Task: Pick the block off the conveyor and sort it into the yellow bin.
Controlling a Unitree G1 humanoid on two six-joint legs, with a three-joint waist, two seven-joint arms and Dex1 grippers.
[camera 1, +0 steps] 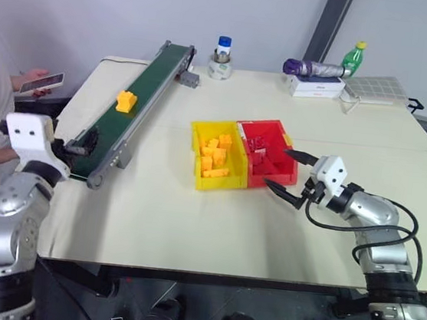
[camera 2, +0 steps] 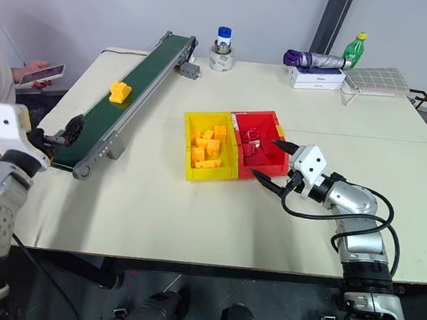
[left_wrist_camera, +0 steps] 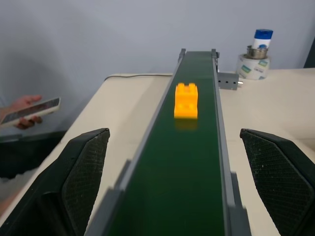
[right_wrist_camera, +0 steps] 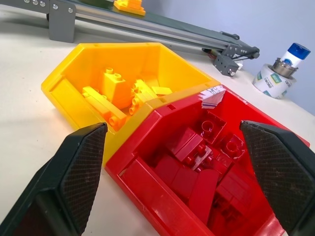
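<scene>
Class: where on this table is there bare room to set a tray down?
Free: the wide strip of table in front of the yellow bin and red bin. Crowded: the far edge, by the tape roll and box.

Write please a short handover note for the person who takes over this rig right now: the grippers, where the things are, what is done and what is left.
Left gripper: open, empty, at the conveyor's near end, pointing along the belt.
Right gripper: open, empty, by the red bin.
The block lies on the belt, untouched, up the belt from the left fingers.
The yellow bin stands beside the red bin on the table and already holds yellow bricks.
Done: nothing for this block. Left: grasp it, carry it over, drop it in the yellow bin.
</scene>
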